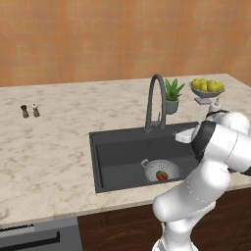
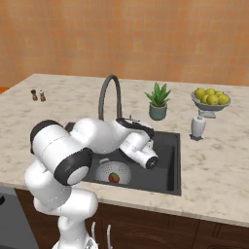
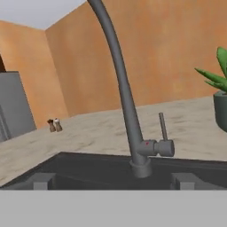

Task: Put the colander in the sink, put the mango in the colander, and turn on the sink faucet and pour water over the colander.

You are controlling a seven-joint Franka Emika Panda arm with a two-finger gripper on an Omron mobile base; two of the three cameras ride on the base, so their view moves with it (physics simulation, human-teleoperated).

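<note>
- Since the silver perforated metal colander [image 1: 161,169] already sits in the large dark grey rectangular sink [image 1: 117,152] with the small red mango [image 1: 162,175] inside it, your step in hand is most likely the lever of the tall dark grey gooseneck faucet [image 3: 126,99].
- Your jaws stand wide open with nothing between them, so you are set to push the lever rather than clamp it.
- Straight ahead of the jaws in the hand view rises the faucet's column; the slim upright lever [image 3: 163,127] stands just to the right of that column, on a short side stub.
- Shift the gripper [image 2: 151,162] a little towards that side so one fingertip meets the lever's upper part, not the stub.
- Approach slowly: the column is close beside the lever, and a wide-open jaw could catch on it.
- Which way the lever swings cannot be told, so try a gentle nudge first.
- Below and behind the jaws lies the colander; check afterwards that the spout arches over it, otherwise water may miss the fruit.
- Keep clear of the green potted plant [image 3: 217,88] further to the right.
</note>
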